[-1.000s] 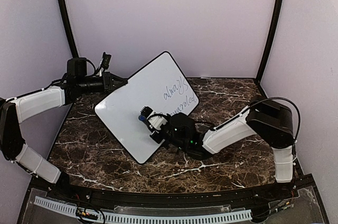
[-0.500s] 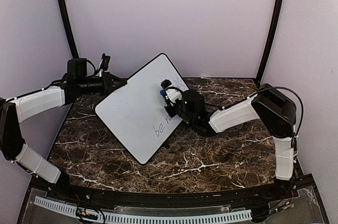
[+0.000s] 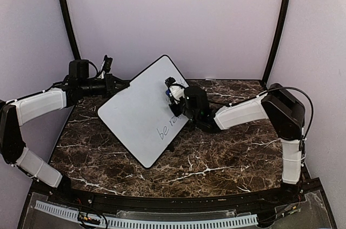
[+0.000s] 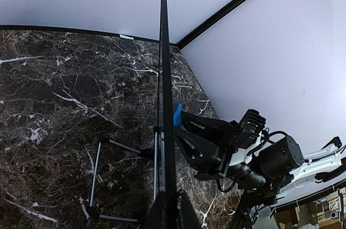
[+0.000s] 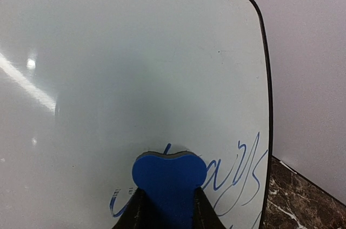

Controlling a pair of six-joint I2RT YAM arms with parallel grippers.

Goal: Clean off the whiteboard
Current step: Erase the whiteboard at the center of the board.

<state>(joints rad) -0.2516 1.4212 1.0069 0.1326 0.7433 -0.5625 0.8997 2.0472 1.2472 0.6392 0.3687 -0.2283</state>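
Blue eraser (image 5: 168, 177) touches whiteboard (image 5: 135, 67); edge-on from left wrist.

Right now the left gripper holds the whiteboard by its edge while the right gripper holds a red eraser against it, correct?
No, the eraser is blue, not red; the right wrist view shows it. Otherwise yes: the left gripper holds the whiteboard by its edge while the right gripper holds the eraser against it.

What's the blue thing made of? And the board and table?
The blue eraser: likely soft foam, its top dented, squeezed by the right gripper. The whiteboard: glossy, reflects lights; material unclear. The table: dark, white-veined, marble-looking, maybe printed.
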